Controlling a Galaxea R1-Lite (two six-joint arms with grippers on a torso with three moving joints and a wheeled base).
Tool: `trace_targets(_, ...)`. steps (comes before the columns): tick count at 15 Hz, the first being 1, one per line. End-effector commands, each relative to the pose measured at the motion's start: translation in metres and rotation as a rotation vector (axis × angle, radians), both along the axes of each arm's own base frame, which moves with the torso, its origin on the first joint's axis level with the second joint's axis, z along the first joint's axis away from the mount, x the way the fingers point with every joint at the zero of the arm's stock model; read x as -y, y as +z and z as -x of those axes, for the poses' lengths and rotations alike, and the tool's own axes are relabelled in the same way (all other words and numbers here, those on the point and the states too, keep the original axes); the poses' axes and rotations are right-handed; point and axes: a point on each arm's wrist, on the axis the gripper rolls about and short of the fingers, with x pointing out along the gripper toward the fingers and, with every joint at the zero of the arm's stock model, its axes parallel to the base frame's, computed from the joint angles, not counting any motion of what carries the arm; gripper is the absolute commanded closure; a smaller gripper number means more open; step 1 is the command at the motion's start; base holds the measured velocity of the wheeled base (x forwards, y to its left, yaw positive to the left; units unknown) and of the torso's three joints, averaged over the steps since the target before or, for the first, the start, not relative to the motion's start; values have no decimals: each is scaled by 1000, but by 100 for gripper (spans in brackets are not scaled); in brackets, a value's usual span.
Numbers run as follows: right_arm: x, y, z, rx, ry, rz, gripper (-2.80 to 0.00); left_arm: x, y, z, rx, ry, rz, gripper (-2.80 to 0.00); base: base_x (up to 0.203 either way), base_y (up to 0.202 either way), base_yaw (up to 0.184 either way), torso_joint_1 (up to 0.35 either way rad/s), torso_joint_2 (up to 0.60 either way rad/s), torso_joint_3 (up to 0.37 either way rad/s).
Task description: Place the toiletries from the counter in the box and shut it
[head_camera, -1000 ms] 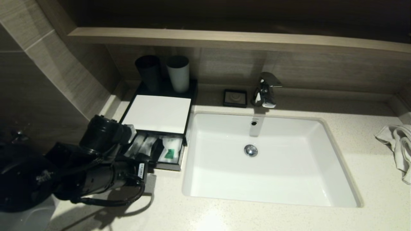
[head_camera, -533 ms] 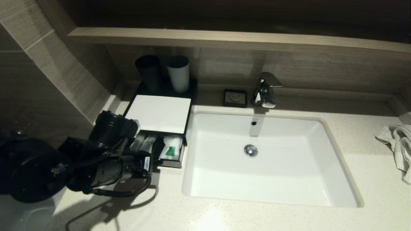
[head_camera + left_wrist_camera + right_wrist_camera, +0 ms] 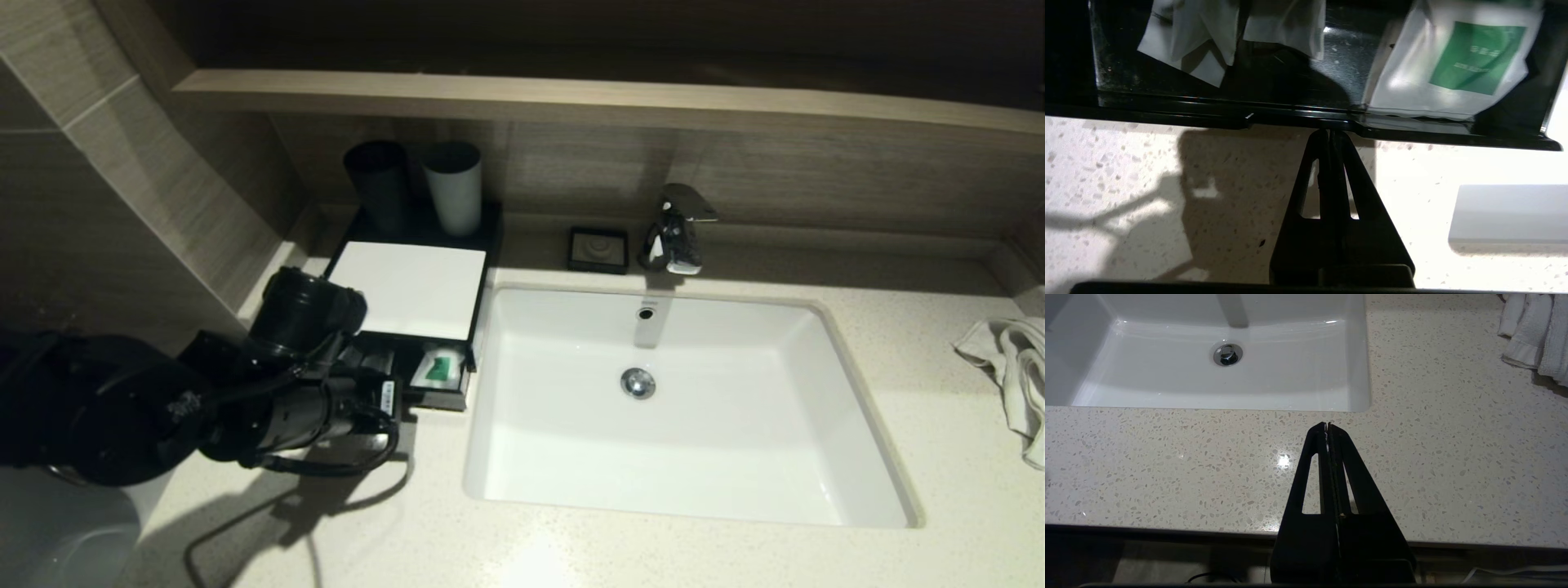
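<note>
Pressing closed fingers against the drawer front of the box (image 3: 406, 287), the left gripper (image 3: 1329, 131) meets it; toiletries (image 3: 1457, 67) lie inside. Right gripper (image 3: 1327, 424), fingers together, hangs above the tabletop (image 3: 1208, 465).

Closed left gripper (image 3: 1329, 134) touches the box (image 3: 1298, 118) drawer front.

Toiletries (image 3: 441, 365) in the box's (image 3: 408, 287) part-open drawer, left of the sink (image 3: 571, 498), cups (image 3: 453, 186) behind.
</note>
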Motion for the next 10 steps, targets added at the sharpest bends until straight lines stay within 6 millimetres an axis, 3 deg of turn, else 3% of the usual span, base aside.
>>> trace_targets(1,0,0,0,0,0,0,0,3,0,-5,4,3,3,0,0,0,0,0,0,0)
trace_targets(10,0,0,0,0,0,0,0,9,3,-20,31,9,16,0,0,0,0,0,0,0)
